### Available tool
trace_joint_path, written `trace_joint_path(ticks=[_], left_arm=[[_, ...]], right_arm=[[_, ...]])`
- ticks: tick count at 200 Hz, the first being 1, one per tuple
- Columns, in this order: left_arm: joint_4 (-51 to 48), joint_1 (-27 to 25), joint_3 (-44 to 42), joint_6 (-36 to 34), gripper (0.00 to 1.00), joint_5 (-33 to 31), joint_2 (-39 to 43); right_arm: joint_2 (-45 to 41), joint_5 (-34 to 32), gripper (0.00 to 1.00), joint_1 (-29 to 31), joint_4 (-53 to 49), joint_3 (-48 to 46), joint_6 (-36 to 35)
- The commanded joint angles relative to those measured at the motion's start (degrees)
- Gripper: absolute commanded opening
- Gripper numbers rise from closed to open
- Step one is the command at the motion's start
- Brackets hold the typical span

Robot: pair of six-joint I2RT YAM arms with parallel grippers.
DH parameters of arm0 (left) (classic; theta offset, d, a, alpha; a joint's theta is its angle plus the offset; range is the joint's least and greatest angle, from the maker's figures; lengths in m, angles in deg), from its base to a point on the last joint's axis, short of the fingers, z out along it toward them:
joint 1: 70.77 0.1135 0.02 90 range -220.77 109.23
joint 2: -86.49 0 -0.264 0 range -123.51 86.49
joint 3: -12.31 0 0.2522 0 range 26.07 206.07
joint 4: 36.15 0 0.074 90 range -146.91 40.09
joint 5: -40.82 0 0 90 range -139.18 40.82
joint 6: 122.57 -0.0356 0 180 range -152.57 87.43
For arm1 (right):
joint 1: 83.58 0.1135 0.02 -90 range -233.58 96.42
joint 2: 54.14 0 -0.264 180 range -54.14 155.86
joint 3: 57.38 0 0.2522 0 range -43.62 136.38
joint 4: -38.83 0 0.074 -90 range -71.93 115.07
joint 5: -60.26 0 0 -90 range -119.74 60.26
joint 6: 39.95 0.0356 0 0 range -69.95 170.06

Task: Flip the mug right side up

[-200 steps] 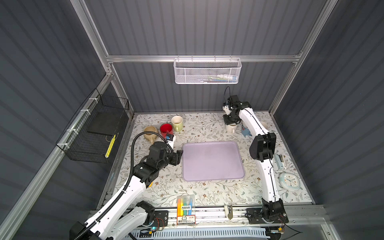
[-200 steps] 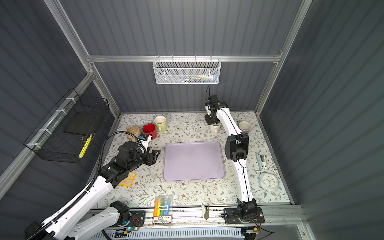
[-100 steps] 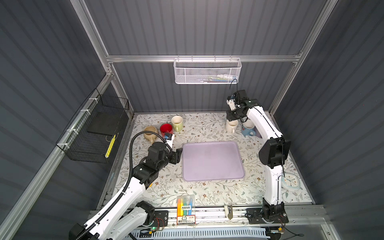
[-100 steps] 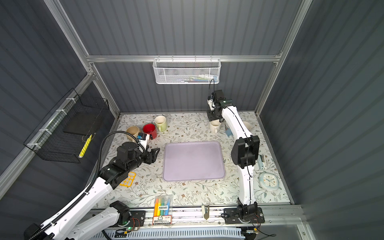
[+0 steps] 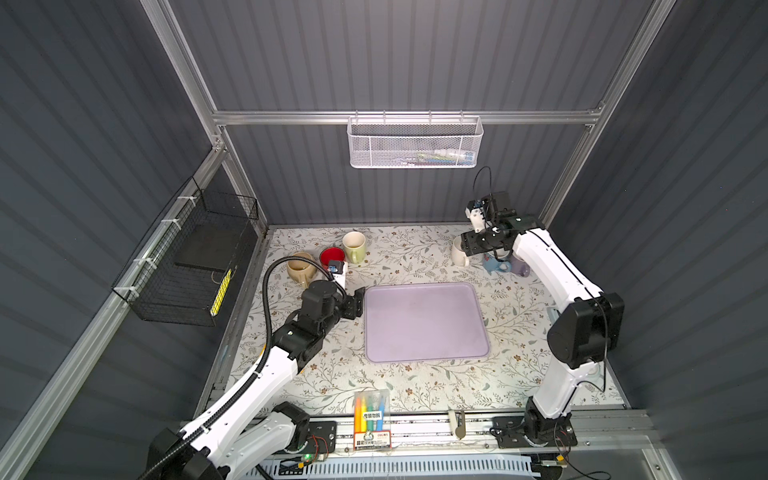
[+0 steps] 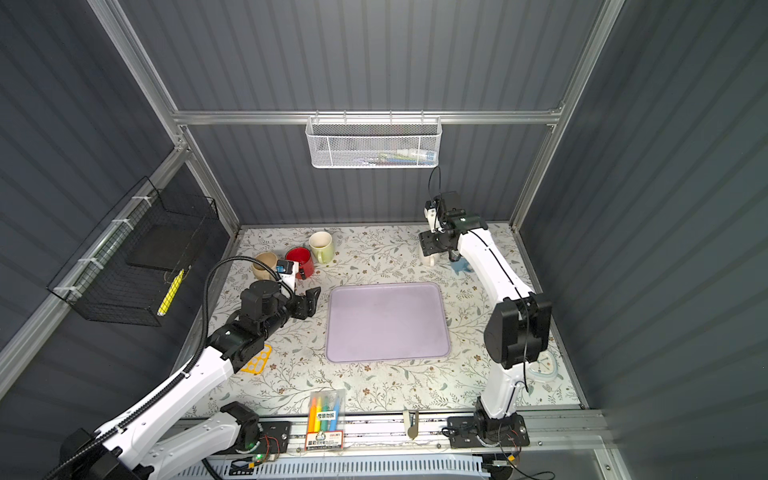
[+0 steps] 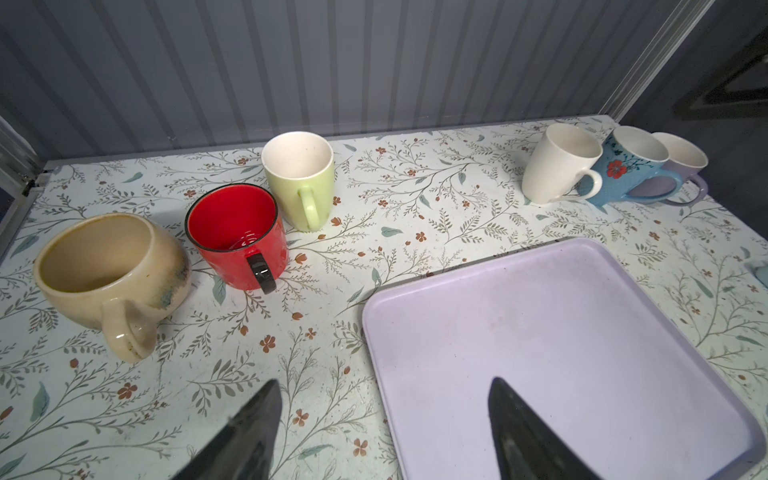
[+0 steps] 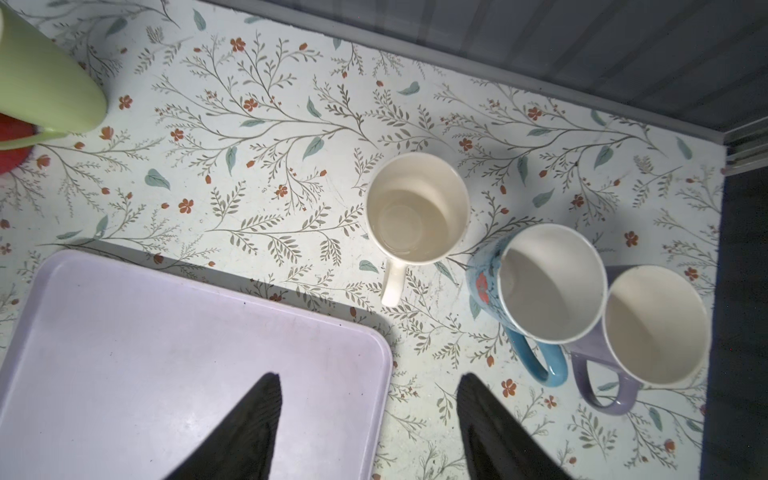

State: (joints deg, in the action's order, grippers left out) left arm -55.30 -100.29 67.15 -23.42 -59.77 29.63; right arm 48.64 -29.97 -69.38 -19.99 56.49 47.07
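Note:
The white mug point(image 5: 459, 254) point(image 8: 415, 208) stands upright at the back right of the table, mouth up and handle toward the tray. It also shows in the left wrist view point(image 7: 557, 164). My right gripper point(image 5: 473, 245) point(image 8: 368, 376) hangs open just above and beside the mug, holding nothing. A blue flowered mug point(image 8: 548, 282) and a purple mug point(image 8: 656, 324) stand upright right next to the white one. My left gripper point(image 5: 358, 301) point(image 7: 384, 380) is open and empty over the left edge of the lilac tray point(image 5: 424, 332).
A green mug point(image 5: 354, 246), a red mug point(image 5: 331, 257) and a beige mug point(image 5: 300, 270) stand upright at the back left. A marker pack point(image 5: 371, 411) lies at the front edge. A yellow stencil point(image 6: 257, 363) is under the left arm, and a clock point(image 6: 544, 370) lies at the right.
My right gripper has opened, let go of the white mug and lifted off it, and its elbow has swung right. My left gripper has opened a little wider.

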Motion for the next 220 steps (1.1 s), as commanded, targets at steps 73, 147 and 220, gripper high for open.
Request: trace_joint_path(ticks=[73,147,220], left_arm=[[10.92,0.84,-3.4,-1.41,1.0,-14.02,-3.63],[26.16,1.43,-15.6,-2.08,1.0,-27.62,-3.54],[38.21,6.15,-21.39,-6.16,1.0,-28.99,-8.9]], right_arm=[[-21.7,-6.17,0.81,-3.7,18.17,-24.46,6.9],[-44.61,-18.44,0.88,-10.53,50.54,-60.84,10.16],[-41.52,-23.12,0.9,-13.04,75.39,-79.14,10.3]])
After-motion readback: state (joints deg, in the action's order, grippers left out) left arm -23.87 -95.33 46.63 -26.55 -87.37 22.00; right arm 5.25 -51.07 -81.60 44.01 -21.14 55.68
